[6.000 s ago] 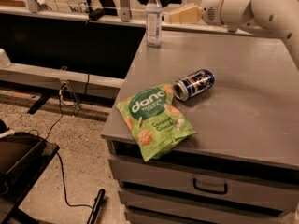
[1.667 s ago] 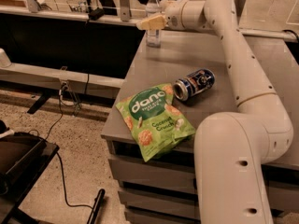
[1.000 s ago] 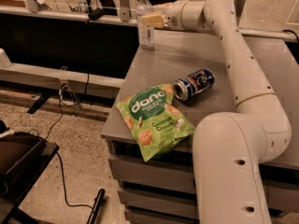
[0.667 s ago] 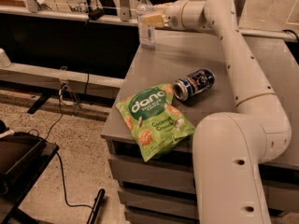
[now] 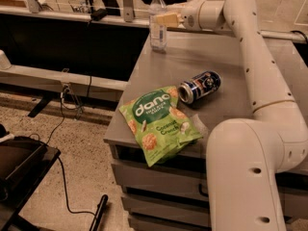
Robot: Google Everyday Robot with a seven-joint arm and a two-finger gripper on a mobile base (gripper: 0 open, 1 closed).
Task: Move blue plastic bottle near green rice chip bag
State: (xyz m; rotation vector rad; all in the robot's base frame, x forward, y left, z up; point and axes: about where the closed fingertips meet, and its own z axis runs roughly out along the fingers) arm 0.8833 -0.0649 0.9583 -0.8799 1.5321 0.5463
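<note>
The blue plastic bottle, clear with a white cap, stands upright at the far left corner of the grey table. My gripper reaches in from the right at the bottle's upper body, and its tan fingers are closed around it. The green rice chip bag lies flat at the table's near left edge, well in front of the bottle. My white arm runs from the near right across the table's right side to the bottle.
A blue-and-silver soda can lies on its side between the bottle and the bag. The table has drawers below its front edge. A dark ledge runs behind on the left, and a black object and cables lie on the floor.
My gripper came in from the right to the bottle and closed on it. The bottle shifted slightly left, then back right.
</note>
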